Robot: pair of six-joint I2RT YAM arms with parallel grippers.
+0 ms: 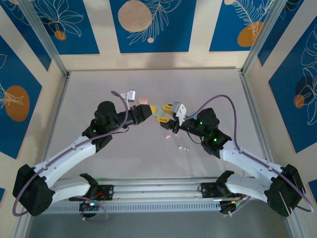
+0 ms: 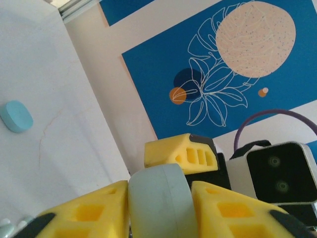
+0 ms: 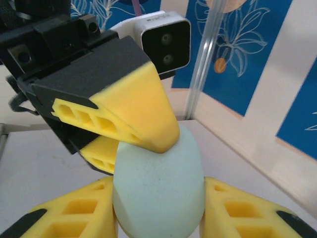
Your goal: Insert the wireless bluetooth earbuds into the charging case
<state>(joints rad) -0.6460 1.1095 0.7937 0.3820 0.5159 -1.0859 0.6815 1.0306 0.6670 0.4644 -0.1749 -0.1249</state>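
So both arms are meeting mid-table on the same thing: the mint case (image 3: 158, 198), held up off the table (image 1: 99, 89). The left fingers (image 2: 94, 210) sit on either side of it with no gap I can see, and the right fingers (image 3: 237, 203) are squeezed on the opposite end the same way. So both pairs are nearly closed, each with a hold on that case. Can't tell from these angles if the lid is cracked open or shut, since the fingers cover the seam.

The earbuds (image 1: 182, 147) are down on the table nearer the right arm. There's a small pale cluster, plus a pink one (image 1: 167, 136) a bit apart from it. None are in the case yet as far as I can judge. A pink case (image 1: 143, 100) sits just behind the left arm's wrist, and a blue case (image 2: 16, 115) lies off on its own.

Handling-wise, I'd guess these buds are featherlight, hard and glossy, so they'll skate or flick away if nudged. Pinch each one across its fattest part with just the tips, and gently. The case is a smooth rounded pebble, so it's probably slippery too. Gripping its flat sides makes more sense than the curved ends.
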